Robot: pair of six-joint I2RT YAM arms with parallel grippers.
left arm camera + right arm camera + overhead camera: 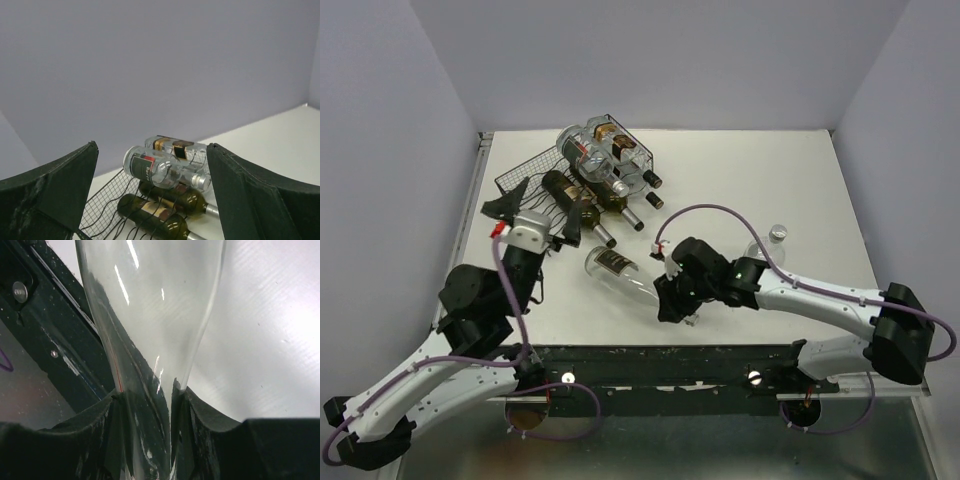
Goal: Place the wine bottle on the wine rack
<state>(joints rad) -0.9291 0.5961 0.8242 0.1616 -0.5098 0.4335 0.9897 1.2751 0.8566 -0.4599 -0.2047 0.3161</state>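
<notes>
Several stored bottles lie stacked on the rack, which sits at the far left corner of the table. Just in front of it the left claw hangs with its fingers wide apart, holding nothing and facing the wire cradles.

Toward the middle of the near edge is the bottle, clear glass with a dark label, on its side or nearly so (whether it rests on the table I cannot tell). Its neck points right into the right claw, whose fingers are clamped on it.

Glass like this is stiff, smooth and breakable, and it looks empty, so probably light. The neck is the sensible hold, being the narrowest part, but the body hangs well out from the grip and may droop or twist. It should go down gently into the cradle.

Near the right edge stands a capped bottle, well apart.
</notes>
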